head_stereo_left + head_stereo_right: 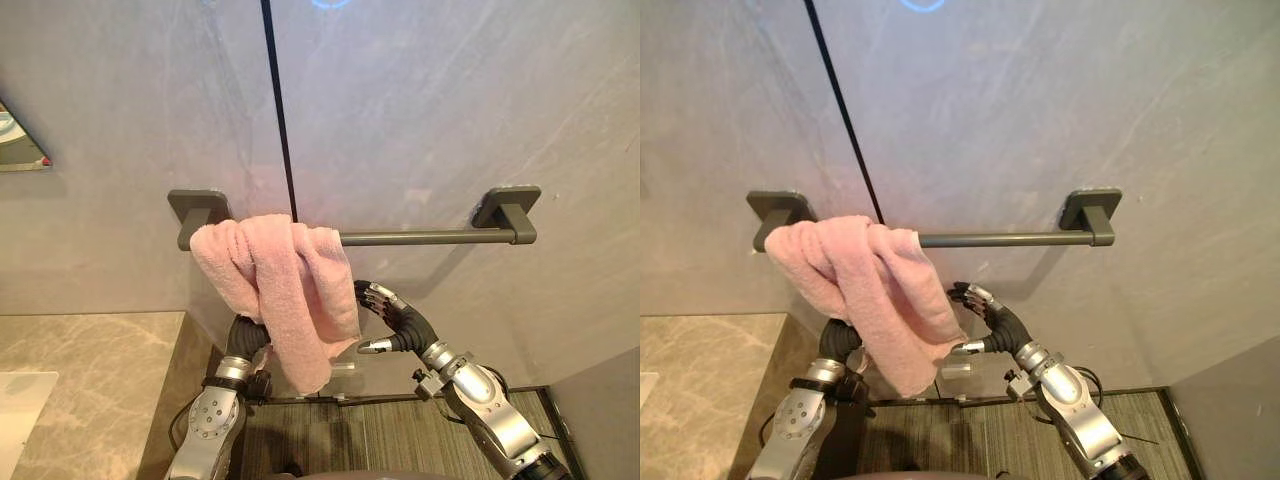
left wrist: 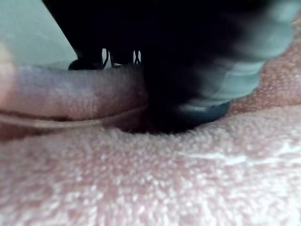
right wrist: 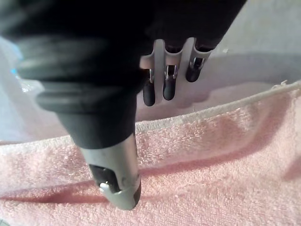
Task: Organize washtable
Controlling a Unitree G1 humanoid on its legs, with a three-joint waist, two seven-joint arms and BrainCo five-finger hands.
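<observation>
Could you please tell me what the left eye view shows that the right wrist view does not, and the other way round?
Left eye view alone: the grey towel bar on the wall, cloth bunched at its left end, the marble counter, and the left hand reaching behind the cloth. Right wrist view alone: the towel's stitched hem crossing between the thumb and the fingers. Shared: the pink towel and the right hand beside it.
</observation>
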